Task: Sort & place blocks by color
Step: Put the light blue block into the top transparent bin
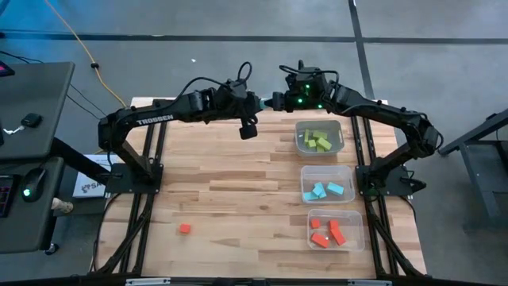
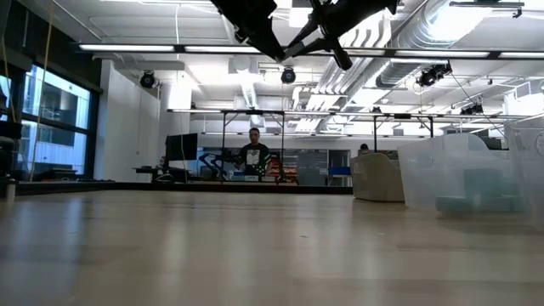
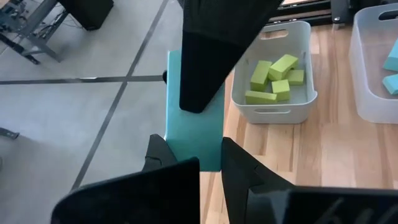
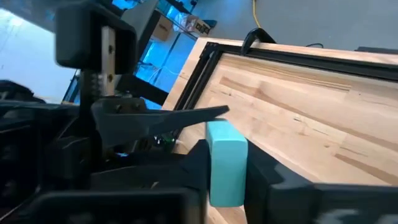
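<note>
A light blue bar block (image 3: 193, 134) hangs in the air over the table's far edge, between my two grippers, which meet tip to tip there. My left gripper (image 3: 208, 155) reaches in from the left and is shut on the block. My right gripper (image 4: 229, 177) reaches in from the right and is shut on the same block (image 4: 227, 155). One red-orange block (image 1: 184, 229) lies alone on the table's near left. Green blocks (image 1: 317, 141), light blue blocks (image 1: 325, 191) and red-orange blocks (image 1: 327, 233) lie in three clear bins on the right. My left gripper pinches one end of the bar (image 3: 194, 163) between its two fingers, coming from the table's left and slanting a little downward. The bar juts out past the fingertips, clear of the table. My right gripper pinches the bar's other end (image 4: 225, 186) between its two fingers, coming from the table's right. In the left wrist view one of its fingers (image 3: 205, 68) covers that end.
Three clear bins stand in a row along the right side: the far one (image 1: 341, 127) with green, the middle one (image 1: 349, 171) with light blue, the near one (image 1: 359, 216) with red-orange. The wooden table (image 1: 238, 183) is bare in its middle. A person stands far behind the table (image 2: 253, 153).
</note>
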Controlling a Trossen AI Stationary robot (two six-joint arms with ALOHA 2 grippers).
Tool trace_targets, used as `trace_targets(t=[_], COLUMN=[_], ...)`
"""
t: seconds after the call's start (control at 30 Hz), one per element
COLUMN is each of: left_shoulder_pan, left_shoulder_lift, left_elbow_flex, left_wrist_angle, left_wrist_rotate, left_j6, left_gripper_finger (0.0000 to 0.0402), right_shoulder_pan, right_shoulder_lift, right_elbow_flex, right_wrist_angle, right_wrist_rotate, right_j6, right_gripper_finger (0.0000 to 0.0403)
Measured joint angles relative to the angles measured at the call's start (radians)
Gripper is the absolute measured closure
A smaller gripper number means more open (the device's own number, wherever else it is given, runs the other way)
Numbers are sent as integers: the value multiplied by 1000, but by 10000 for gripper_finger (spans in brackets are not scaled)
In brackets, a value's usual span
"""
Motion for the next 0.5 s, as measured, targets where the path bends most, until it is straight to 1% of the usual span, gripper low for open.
trace_targets(t=[0.03,0.07,0.2,0.27,0.37,0.5], left_shoulder_pan=[0,0,0,0,0,0], left_shoulder_lift=[0,0,0,0,0,0], left_elbow_flex=[0,0,0,0,0,0], left_wrist_angle=[0,0,-1,-1,-2,0], left_wrist_rotate=[-2,-2,-2,-8,-8,-7], left_j6=[0,0,0,2,23,21], left_gripper_finger=[402,401,396,388,369,330], right_shoulder_pan=[0,0,1,1,1,1], right_shoulder_lift=[0,-1,-1,-1,-1,-1], right_elbow_flex=[0,1,1,1,1,1], right_wrist_angle=[2,2,-2,-5,-9,-15], right_wrist_rotate=[-4,-8,-12,-13,-20,-38], right_j6=[-7,-26,-39,-38,-48,-60], right_gripper_finger=[361,368,368,359,358,365])
